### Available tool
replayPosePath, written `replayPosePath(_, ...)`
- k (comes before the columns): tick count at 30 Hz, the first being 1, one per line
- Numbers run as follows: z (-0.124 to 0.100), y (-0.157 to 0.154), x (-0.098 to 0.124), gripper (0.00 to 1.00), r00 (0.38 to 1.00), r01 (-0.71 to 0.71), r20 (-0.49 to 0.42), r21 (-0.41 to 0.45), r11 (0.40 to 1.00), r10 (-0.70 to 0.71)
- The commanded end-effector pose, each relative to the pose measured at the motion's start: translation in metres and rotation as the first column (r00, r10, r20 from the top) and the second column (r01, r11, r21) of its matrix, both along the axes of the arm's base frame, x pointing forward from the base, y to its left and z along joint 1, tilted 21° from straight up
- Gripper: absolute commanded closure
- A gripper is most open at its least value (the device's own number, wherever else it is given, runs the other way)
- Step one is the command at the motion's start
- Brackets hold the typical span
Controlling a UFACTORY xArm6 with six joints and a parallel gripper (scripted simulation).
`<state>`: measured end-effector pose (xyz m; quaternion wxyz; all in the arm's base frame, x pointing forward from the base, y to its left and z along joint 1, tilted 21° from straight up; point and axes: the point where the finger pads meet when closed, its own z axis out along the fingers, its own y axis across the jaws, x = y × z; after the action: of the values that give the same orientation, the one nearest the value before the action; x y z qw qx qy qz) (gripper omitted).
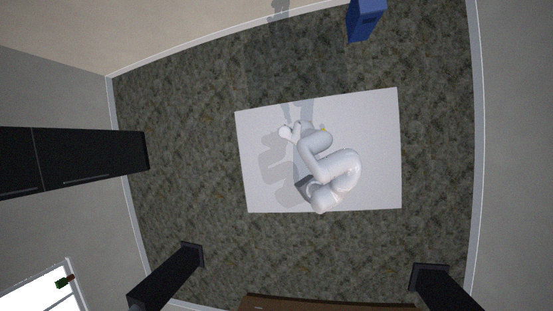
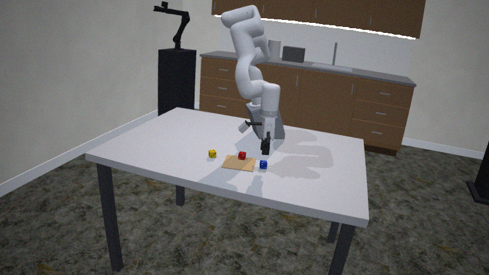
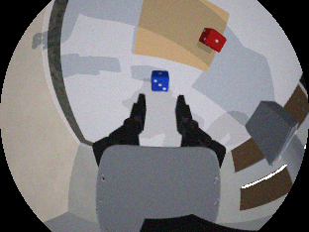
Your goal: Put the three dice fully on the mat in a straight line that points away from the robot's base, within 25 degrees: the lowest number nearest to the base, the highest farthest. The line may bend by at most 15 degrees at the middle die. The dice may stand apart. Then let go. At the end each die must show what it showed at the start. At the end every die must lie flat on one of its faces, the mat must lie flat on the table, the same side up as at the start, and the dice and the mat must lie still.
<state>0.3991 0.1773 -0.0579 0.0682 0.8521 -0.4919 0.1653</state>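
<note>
Seen from the exterior view, the blue die (image 2: 263,164) (image 3: 159,81) is sitting on the table (image 2: 153,136) (image 1: 367,115) just right of the mat (image 2: 235,164) (image 3: 168,25). The red die (image 2: 241,155) (image 3: 213,41) is resting on the mat by its far edge, and the yellow die (image 2: 212,153) (image 1: 323,129) is lying off to the left.

The likely step is fetching the blue die. Doing it well means centring the gripper (image 2: 265,153) (image 3: 160,101) over it, lining the fingers up with two opposite side faces, lowering straight and closing gently. A skewed pinch could be twisting or tipping the die and changing its number. The carry should be staying level and passing above the red die, with release only once the underside is meeting the mat.

The fingers are standing partway apart, holding nothing. They are pointing down, hovering above the table on the far side of the blue die, while the arm (image 1: 340,166) (image 2: 244,75) is folding high above its base (image 2: 280,131) (image 3: 269,129) (image 1: 303,185).
</note>
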Motion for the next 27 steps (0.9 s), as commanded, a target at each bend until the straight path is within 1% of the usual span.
replayPosePath(1, -0.004, 0.000, 0.002, 0.53, 1.000, -0.001, 0.003, 0.002, 1.000, 0.001)
replayPosePath(17, -0.026, -0.006, 0.007, 0.53, 1.000, -0.001, 0.003, 0.002, 1.000, 0.001)
replayPosePath(27, -0.033, -0.008, 0.009, 0.53, 1.000, -0.001, 0.003, 0.002, 1.000, 0.001)
